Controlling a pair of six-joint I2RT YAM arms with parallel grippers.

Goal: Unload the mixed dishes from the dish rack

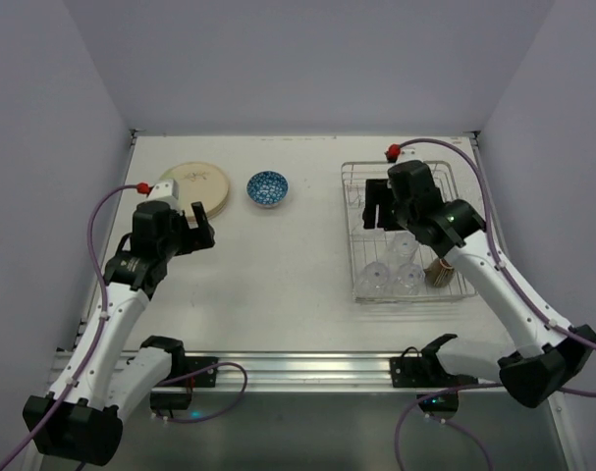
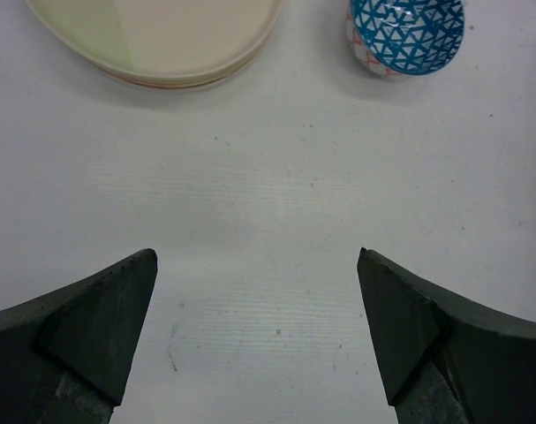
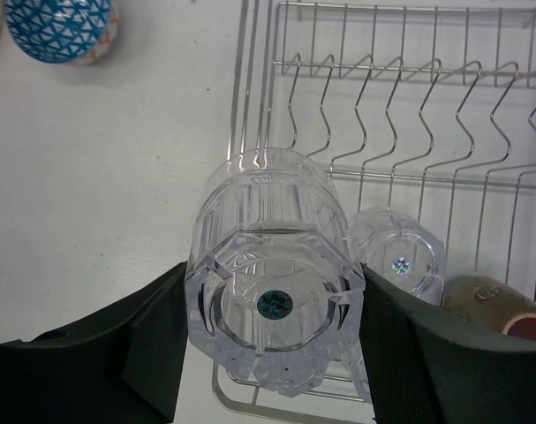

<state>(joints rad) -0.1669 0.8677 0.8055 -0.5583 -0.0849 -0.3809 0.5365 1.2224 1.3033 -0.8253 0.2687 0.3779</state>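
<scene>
My right gripper [image 3: 272, 309] is shut on an upside-down clear glass [image 3: 272, 283], one finger pressing on each side of it. It holds the glass above the left side of the wire dish rack [image 3: 409, 106]. Another clear glass [image 3: 398, 261] and a dark cup [image 3: 497, 305] lie in the rack beside it. From above, the right gripper [image 1: 376, 208] hovers over the dish rack [image 1: 406, 169], where clear glasses [image 1: 375, 278] rest. Cream plates [image 1: 197, 186] and a blue-patterned bowl [image 1: 267, 187] sit on the table. My left gripper [image 2: 257, 291] is open and holds nothing.
In the left wrist view the plates [image 2: 179, 35] and the bowl [image 2: 407, 34] lie just beyond the open fingers. The bowl [image 3: 60, 28] also shows left of the rack in the right wrist view. Walls close off the table at the back and on both sides.
</scene>
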